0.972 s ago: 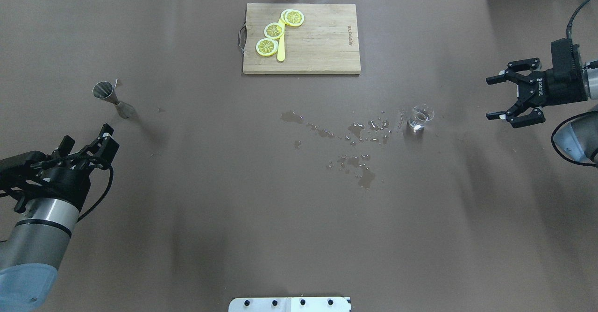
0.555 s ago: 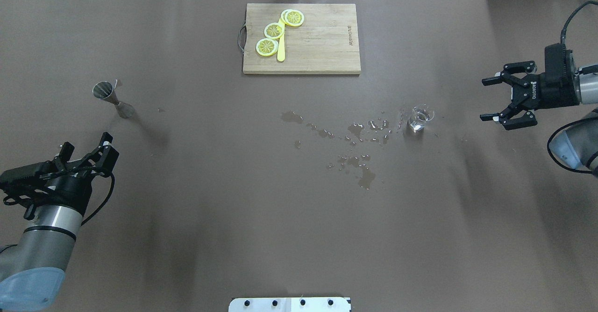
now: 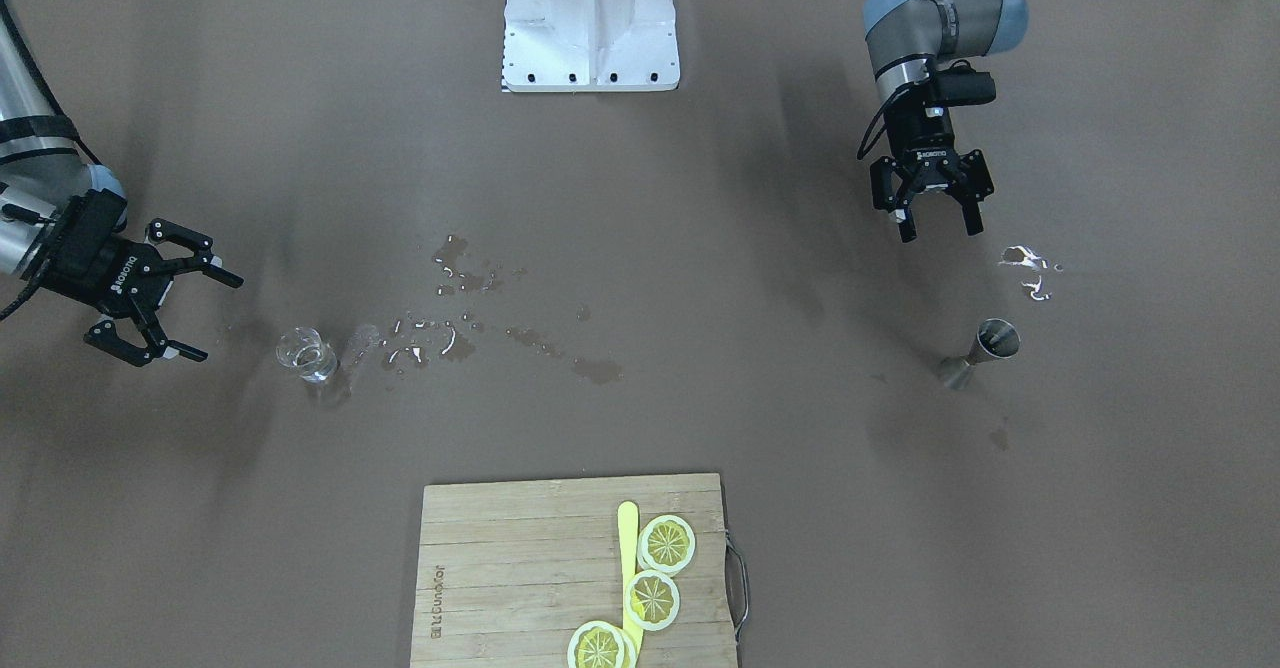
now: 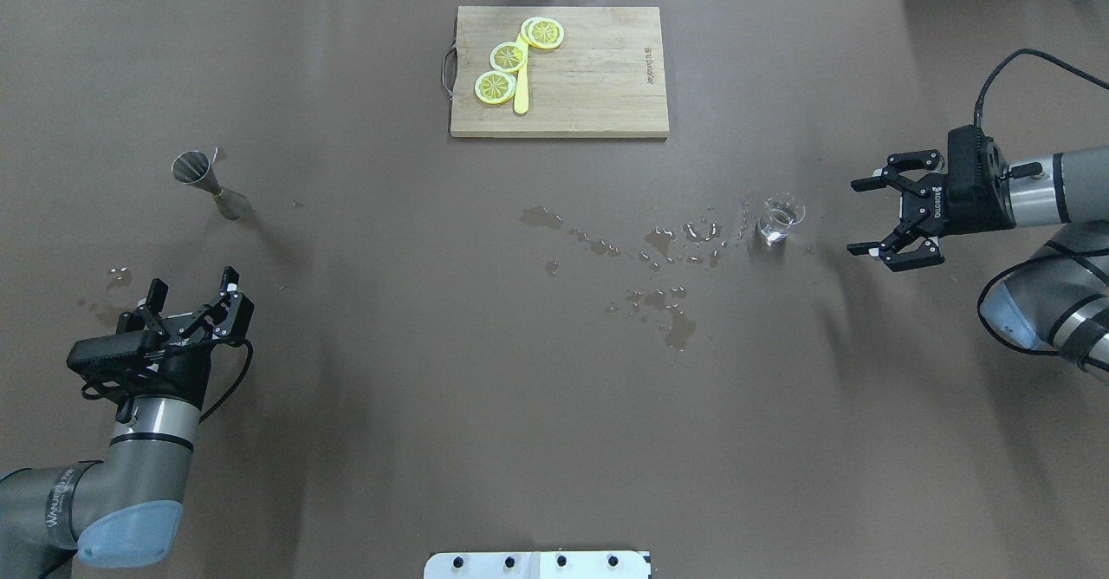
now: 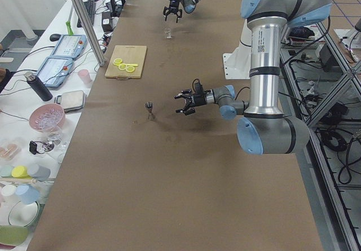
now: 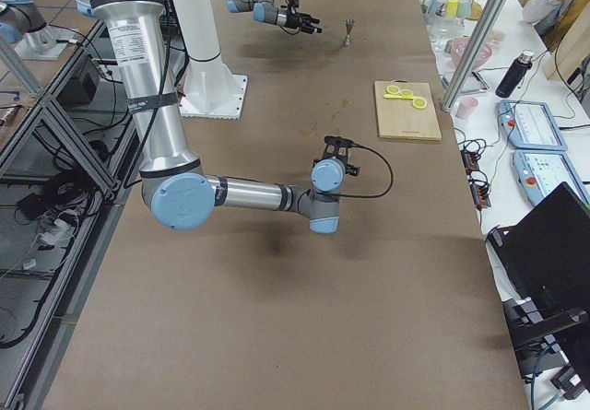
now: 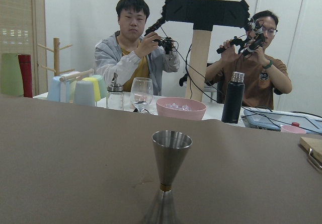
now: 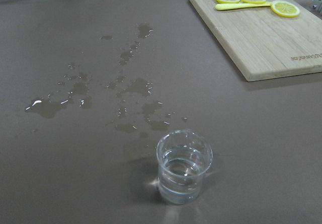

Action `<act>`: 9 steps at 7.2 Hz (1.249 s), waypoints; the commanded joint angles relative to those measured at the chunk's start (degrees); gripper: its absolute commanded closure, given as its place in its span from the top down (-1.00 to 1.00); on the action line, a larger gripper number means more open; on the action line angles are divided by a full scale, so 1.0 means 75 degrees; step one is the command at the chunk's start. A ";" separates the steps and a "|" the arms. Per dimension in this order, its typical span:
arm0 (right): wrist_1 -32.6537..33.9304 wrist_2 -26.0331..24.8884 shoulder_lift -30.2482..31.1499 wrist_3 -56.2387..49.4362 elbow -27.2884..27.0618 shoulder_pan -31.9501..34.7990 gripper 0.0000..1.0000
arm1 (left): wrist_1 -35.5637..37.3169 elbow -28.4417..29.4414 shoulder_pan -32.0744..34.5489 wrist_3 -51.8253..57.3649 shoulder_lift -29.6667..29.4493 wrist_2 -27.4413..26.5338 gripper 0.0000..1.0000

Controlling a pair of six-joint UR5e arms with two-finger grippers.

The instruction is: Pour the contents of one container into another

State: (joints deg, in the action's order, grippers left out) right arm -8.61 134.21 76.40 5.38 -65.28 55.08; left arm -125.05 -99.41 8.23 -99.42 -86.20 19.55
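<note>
Aiming at the glass tumbler (image 4: 782,217), right of centre in the overhead view, with right gripper (image 4: 858,217) spread wide nearby. Best centred around the wall, clamped gently, kept upright over the spilled water (image 4: 667,254). Left gripper (image 4: 192,289) also agape, lower left, apart from the upright jigger (image 4: 210,184) at left.

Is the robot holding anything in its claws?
Nothing. The right claw is open near the glass; the left claw is open, away from the metal cup.
</note>
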 commanded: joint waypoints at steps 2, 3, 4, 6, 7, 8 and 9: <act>0.0000 -0.0012 -0.0530 0.0009 0.0616 -0.0113 0.99 | -0.0002 0.0503 0.0295 -0.0033 -0.0131 0.0100 0.98; 0.0000 -0.0035 -0.0589 0.0044 0.0664 -0.0183 0.98 | -0.0002 0.0550 0.0436 -0.0033 -0.0282 0.0310 0.98; 0.0000 -0.0094 -0.0613 0.0056 0.0653 -0.0312 0.98 | -0.0060 0.0713 0.0588 -0.0033 -0.0516 0.0335 0.98; 0.0000 -0.0327 -0.0625 0.0068 0.0665 -0.0511 0.98 | -0.0225 0.1297 0.0800 -0.0033 -0.1031 0.0499 0.98; 0.0000 -0.0421 -0.0636 0.0068 0.0653 -0.0605 0.98 | -0.0248 0.1486 0.0963 -0.0033 -0.1219 0.0604 0.98; 0.0000 -0.0445 -0.0636 0.0080 0.0653 -0.0664 0.98 | -0.0249 0.1500 0.1069 -0.0021 -0.1256 0.0663 0.98; 0.0000 -0.0469 -0.0636 0.0080 0.0665 -0.0688 0.98 | -0.0249 0.1523 0.1163 -0.0021 -0.1256 0.0675 0.98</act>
State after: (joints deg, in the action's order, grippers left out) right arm -8.61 131.02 71.66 5.94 -60.35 50.33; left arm -126.87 -88.44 15.97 -99.61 -95.25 24.29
